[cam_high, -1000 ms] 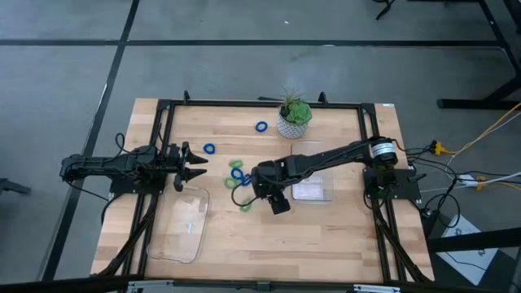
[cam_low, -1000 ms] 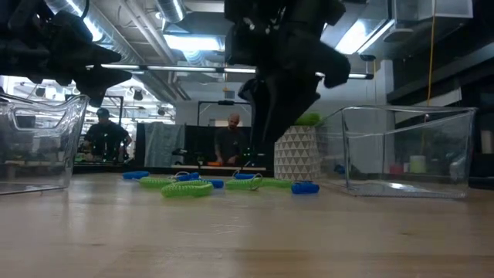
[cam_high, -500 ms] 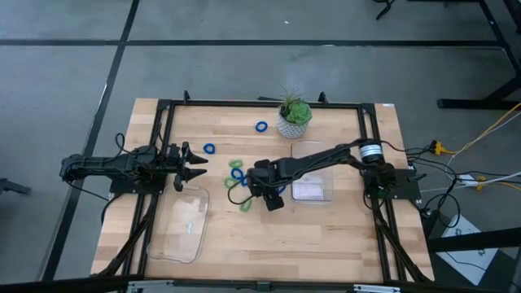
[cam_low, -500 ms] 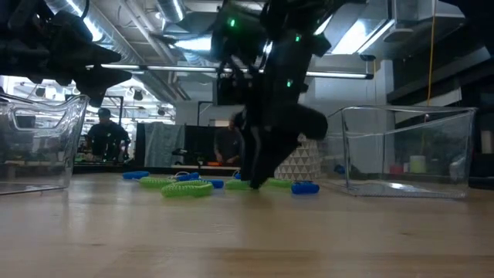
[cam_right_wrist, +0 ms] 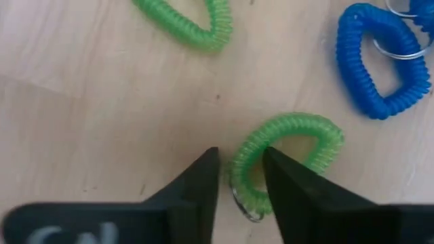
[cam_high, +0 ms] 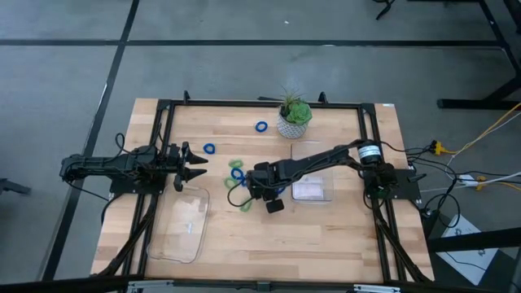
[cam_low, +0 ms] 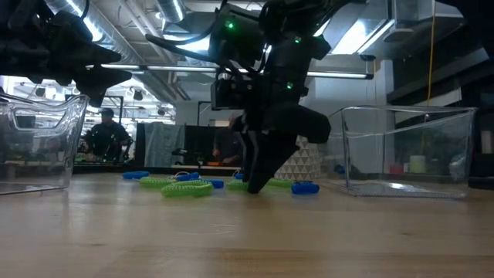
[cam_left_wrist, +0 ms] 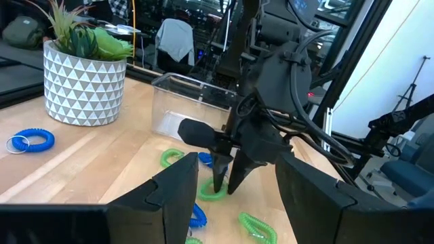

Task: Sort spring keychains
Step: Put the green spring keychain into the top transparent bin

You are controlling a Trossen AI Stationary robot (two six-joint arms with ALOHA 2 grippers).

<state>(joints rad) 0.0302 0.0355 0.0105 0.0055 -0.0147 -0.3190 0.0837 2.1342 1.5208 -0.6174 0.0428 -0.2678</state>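
Observation:
Several blue and green spring keychains lie flat in a loose cluster (cam_high: pixel 238 172) at the table's middle. Two blue ones (cam_high: pixel 261 127) (cam_high: pixel 209 149) lie apart toward the far edge. My right gripper (cam_right_wrist: pixel 241 159) stands tip-down on the table in that cluster (cam_high: pixel 247 185), closing on a green keychain (cam_right_wrist: pixel 288 152). Another green keychain (cam_right_wrist: pixel 186 24) and a blue one (cam_right_wrist: pixel 380 64) lie close by. My left gripper (cam_high: pixel 195 167) hovers open above the table's left part, holding nothing. My right gripper has one side of the green keychain's coil (cam_right_wrist: pixel 245 163) between its two fingers, close to the small metal ring (cam_right_wrist: pixel 244 207). One finger stands inside the loop and one outside. The fingers come from above, pointing down. The keychain lies flat on the table.
A clear tray (cam_high: pixel 183 224) stands near the left front, and a smaller clear tray (cam_high: pixel 311 189) stands just right of my right gripper. A potted plant (cam_high: pixel 293 118) stands at the far middle. People show in the room beyond the table.
My right gripper has come down to the table top among the keychains and shifted a little toward the table's left edge. Its fingers now stand closer together, around the green keychain's coil. The keychains lie as before.

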